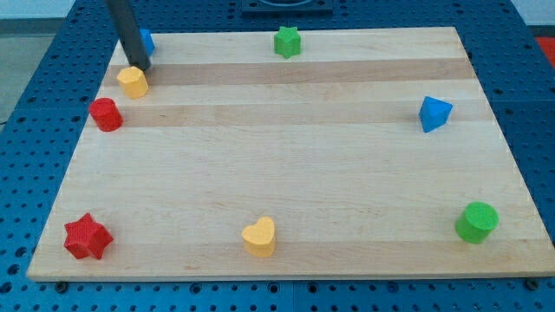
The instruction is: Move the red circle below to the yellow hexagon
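Observation:
The red circle sits near the board's left edge, below and slightly left of the yellow hexagon. My tip is at the top left, just above and to the right of the yellow hexagon, close to or touching it. The rod rises from the tip toward the view's top. A blue block shows partly behind the rod, its shape hidden.
A green star is at the top middle. A blue triangular block is at the right. A green circle is at the bottom right, a yellow heart at the bottom middle, a red star at the bottom left.

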Controlling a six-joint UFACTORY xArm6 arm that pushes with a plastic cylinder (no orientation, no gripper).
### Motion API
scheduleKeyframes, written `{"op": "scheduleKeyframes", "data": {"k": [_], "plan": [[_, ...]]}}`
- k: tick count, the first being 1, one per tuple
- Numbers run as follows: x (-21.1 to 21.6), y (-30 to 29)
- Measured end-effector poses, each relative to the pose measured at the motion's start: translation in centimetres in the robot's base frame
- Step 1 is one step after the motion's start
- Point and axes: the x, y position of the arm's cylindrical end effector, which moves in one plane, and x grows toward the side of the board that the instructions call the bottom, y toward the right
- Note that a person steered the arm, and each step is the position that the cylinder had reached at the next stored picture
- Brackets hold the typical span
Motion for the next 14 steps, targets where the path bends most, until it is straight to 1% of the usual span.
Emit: {"op": "scheduleKeyframes", "data": {"k": [1,3,4,5,6,7,11,13,14], "plan": [[1.7,0.1],[2.4,0.3],[1.4,-2.6],[1.8,-5.4],[5.1,-5.3],[9.2,-5.4],[11.5,-4.1],[18.5,-4.5],[17.1,-4.2]]}}
